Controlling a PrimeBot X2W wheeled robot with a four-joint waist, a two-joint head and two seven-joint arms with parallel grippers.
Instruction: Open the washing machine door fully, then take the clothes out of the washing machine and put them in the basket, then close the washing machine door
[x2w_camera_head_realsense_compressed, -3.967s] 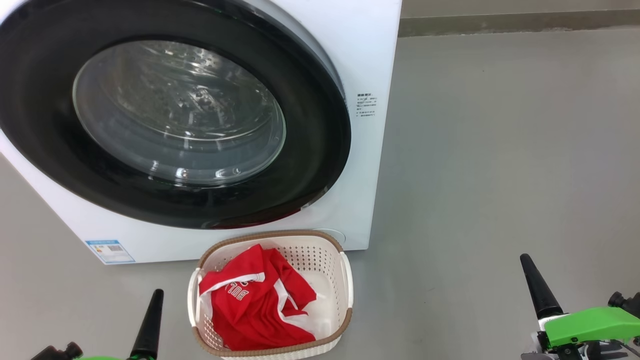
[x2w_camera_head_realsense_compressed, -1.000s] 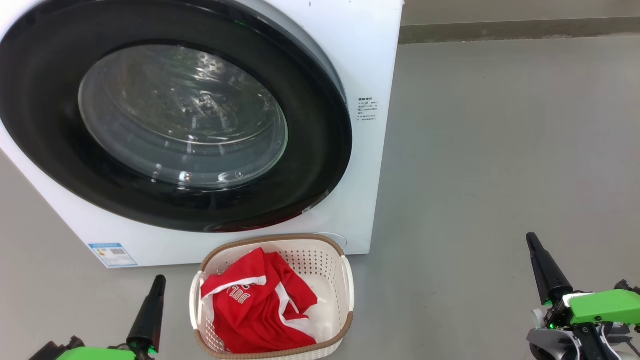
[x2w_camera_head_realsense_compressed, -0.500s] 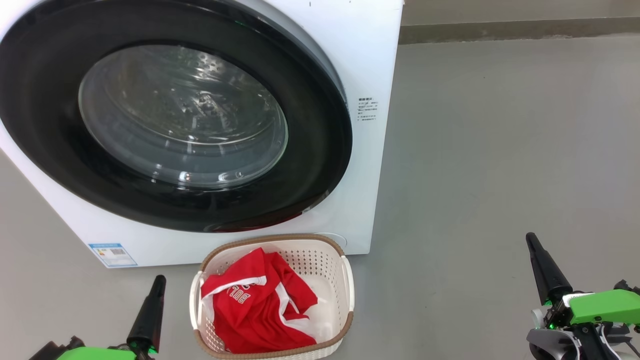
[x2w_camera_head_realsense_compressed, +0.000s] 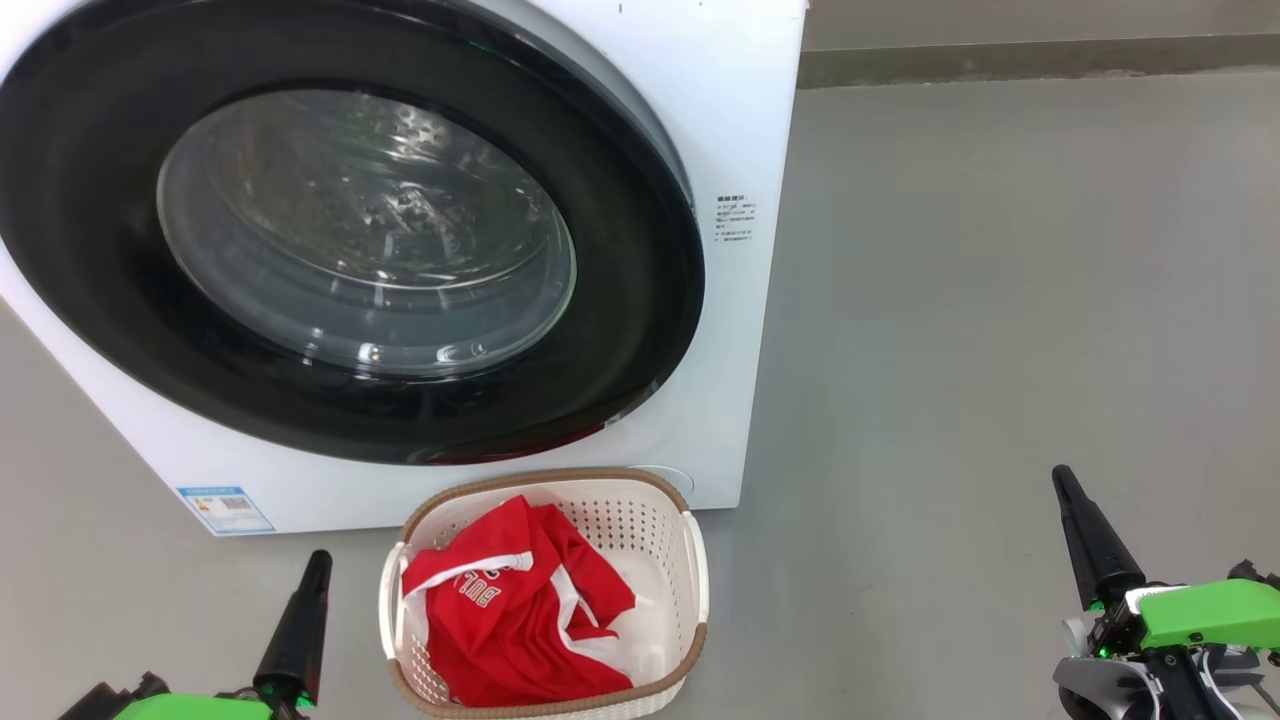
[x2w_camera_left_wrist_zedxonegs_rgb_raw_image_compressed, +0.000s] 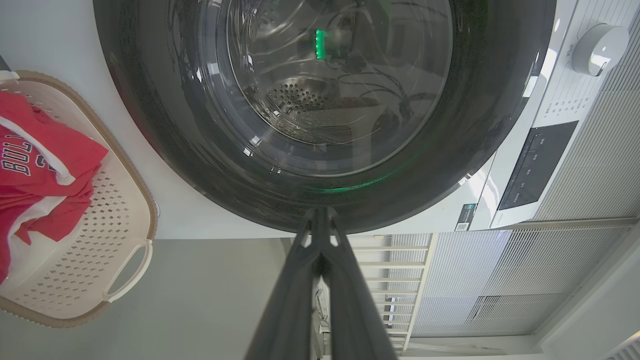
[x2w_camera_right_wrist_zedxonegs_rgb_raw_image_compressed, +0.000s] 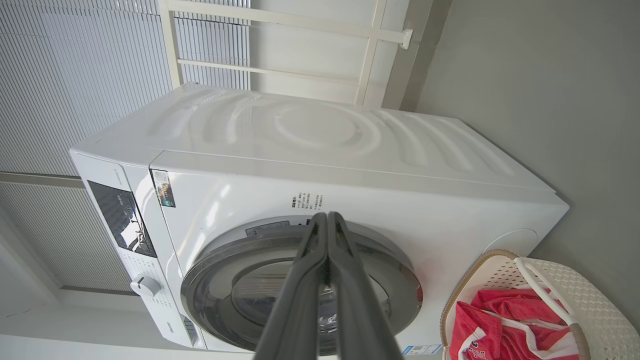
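Observation:
The white washing machine (x2w_camera_head_realsense_compressed: 740, 110) fills the upper left of the head view, and its black-rimmed glass door (x2w_camera_head_realsense_compressed: 640, 330) sits flat against the front, closed. Just in front stands the cream basket (x2w_camera_head_realsense_compressed: 694, 560) holding the red clothes (x2w_camera_head_realsense_compressed: 510, 620) with white trim. My left gripper (x2w_camera_head_realsense_compressed: 318, 562) is shut at the lower left, left of the basket, holding nothing. At the lower right my right gripper (x2w_camera_head_realsense_compressed: 1061, 478) is shut and empty, well clear of the basket. In the left wrist view the shut gripper (x2w_camera_left_wrist_zedxonegs_rgb_raw_image_compressed: 320, 212) points at the door (x2w_camera_left_wrist_zedxonegs_rgb_raw_image_compressed: 480, 150); in the right wrist view the gripper (x2w_camera_right_wrist_zedxonegs_rgb_raw_image_compressed: 326, 216) points at the washing machine (x2w_camera_right_wrist_zedxonegs_rgb_raw_image_compressed: 320, 125).
Bare grey floor (x2w_camera_head_realsense_compressed: 1000, 300) spreads to the right of the machine up to a wall base (x2w_camera_head_realsense_compressed: 1040, 55). The machine's control panel (x2w_camera_left_wrist_zedxonegs_rgb_raw_image_compressed: 537, 162) and dial (x2w_camera_left_wrist_zedxonegs_rgb_raw_image_compressed: 600, 47) show in the left wrist view. Slatted panels and a white railing (x2w_camera_right_wrist_zedxonegs_rgb_raw_image_compressed: 280, 20) stand behind the machine.
Over the last second nothing has moved. Compared with four seconds ago, the head view has shifted slightly and both grippers sit a little higher in it.

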